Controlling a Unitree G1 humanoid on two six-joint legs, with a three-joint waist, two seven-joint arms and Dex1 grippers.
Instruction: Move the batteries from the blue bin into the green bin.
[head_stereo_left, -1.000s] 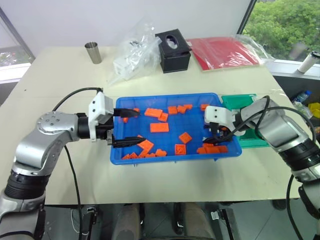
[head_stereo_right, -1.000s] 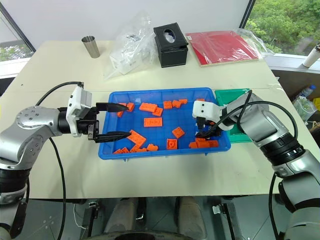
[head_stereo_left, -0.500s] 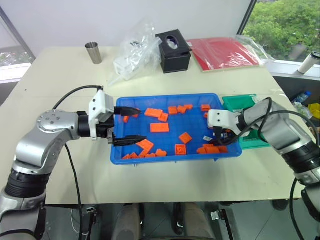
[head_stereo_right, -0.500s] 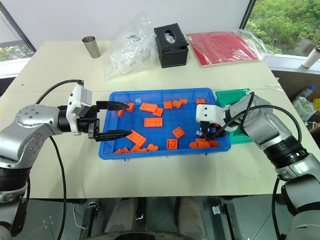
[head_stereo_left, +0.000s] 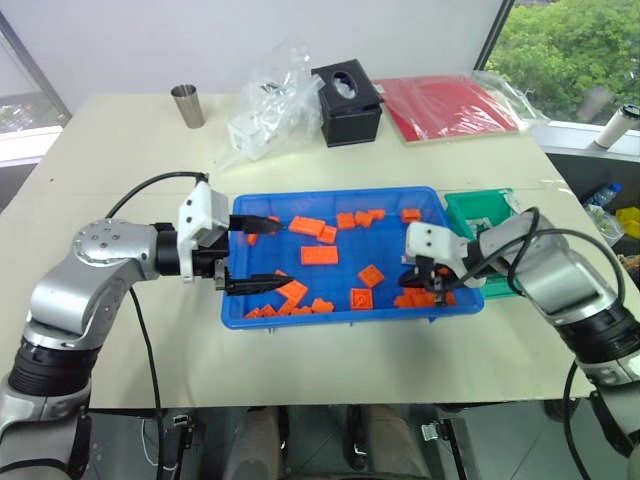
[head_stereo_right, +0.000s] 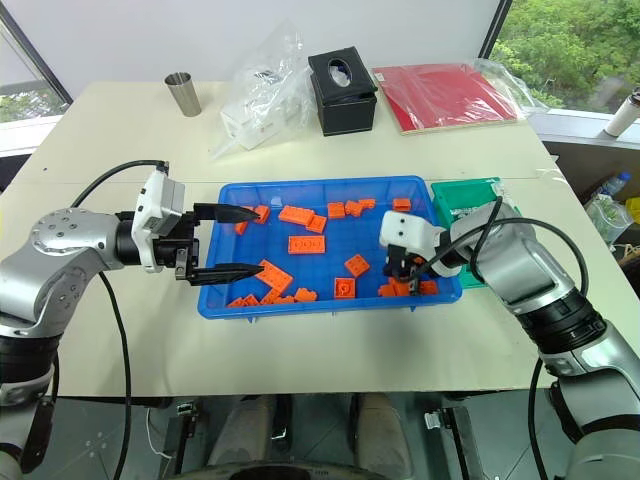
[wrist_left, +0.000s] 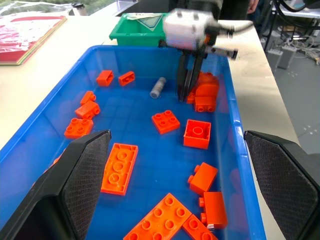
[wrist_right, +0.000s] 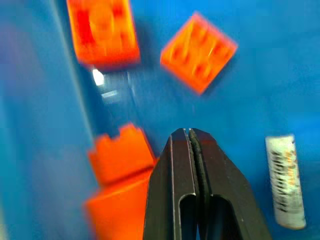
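A beige tabletop (head_stereo_left: 120, 330) carries a large, shallow, bright-blue plastic bin (head_stereo_left: 340, 312) near its front edge, scattered with orange toy bricks (head_stereo_left: 319, 255). At the bin's left end the left gripper (head_stereo_left: 262, 252) reaches in over the rim, its two black fingers spread wide apart with nothing between them. Near the bin's front-right corner the right gripper (head_stereo_right: 402, 283) points steeply down beside a heap of bricks — its two black fingers pressed flat together, holding nothing. One small silvery-grey metal battery (wrist_left: 158, 87) lies on the blue floor just beside those closed fingers, apart from them. Touching the blue bin's right end sits a small, deeper green plastic bin (head_stereo_left: 482, 210); I cannot tell what is inside. Towards the table's far edge stand a black square tissue box (head_stereo_left: 347, 102), a crumpled clear plastic bag (head_stereo_left: 268, 100), a small steel cup (head_stereo_left: 186, 105) and — at the far-right corner — a flat red folder (head_stereo_left: 448, 105).
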